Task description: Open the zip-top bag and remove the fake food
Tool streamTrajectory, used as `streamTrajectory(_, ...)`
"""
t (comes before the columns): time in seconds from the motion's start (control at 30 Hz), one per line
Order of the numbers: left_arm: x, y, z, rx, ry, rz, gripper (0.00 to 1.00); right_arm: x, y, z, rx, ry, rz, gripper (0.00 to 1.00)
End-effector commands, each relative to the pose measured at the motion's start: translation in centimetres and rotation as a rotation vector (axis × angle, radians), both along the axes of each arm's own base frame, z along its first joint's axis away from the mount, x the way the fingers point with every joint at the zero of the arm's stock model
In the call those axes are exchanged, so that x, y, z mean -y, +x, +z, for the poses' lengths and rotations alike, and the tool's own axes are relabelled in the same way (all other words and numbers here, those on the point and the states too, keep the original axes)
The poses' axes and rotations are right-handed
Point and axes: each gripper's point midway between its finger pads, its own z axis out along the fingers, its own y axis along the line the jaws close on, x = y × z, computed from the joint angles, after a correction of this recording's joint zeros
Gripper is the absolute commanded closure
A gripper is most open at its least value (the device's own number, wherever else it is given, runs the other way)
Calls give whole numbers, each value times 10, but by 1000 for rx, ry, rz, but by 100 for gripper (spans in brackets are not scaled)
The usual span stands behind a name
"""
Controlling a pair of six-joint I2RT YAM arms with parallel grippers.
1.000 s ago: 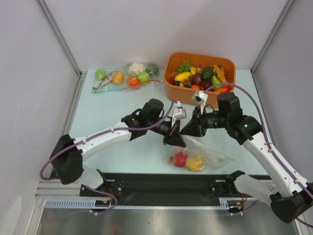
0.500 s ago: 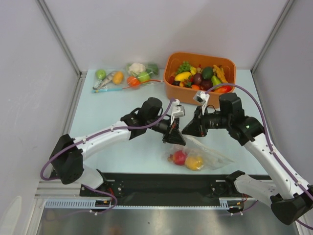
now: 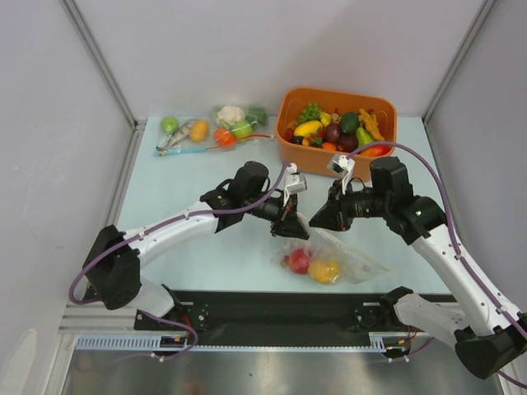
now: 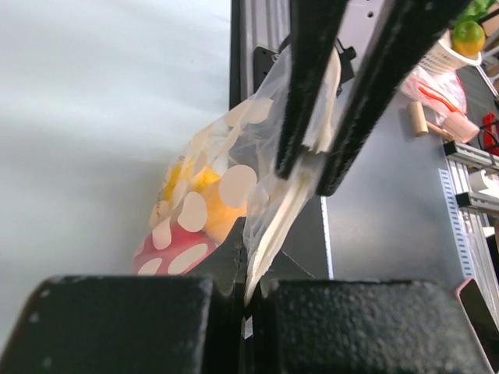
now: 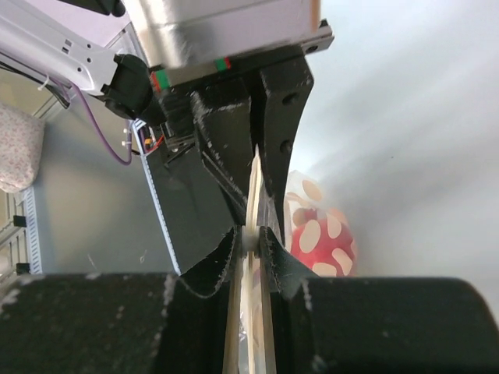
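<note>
Entry: zip-top bag (image 3: 350, 262), lower centre of top view, lower part on table (image 3: 181, 189), zip edge lifted.
Left gripper (image 3: 298, 230): fingers clamped tight on zip edge.
Right gripper (image 3: 317, 224): fingers narrow, pinching same edge from opposite side.
Fake food (image 3: 311, 266): red and yellow pieces, inside bag.
We judge: both grips set; mouth not visibly parted; opening and removal left.
White spots (image 4: 238, 185) printed on bag; we find no legible writing.

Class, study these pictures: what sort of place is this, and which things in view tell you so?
Probably a robotics test cell: two robot arms mounted at the near edge of a table, plain white panel walls around it, and an orange bin of plastic produce.
</note>
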Motion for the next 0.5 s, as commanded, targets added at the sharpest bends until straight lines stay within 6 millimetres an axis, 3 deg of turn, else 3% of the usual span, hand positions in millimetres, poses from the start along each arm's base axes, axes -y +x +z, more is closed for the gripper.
streamTrajectory(0.0,-8,20,6,64,-13,74,100,7,-10,-5,-12,-20,13,100)
streamTrajectory(0.47,-32,52,-16,115,120,252,100,9,-10,-8,-20,-29,7,100)
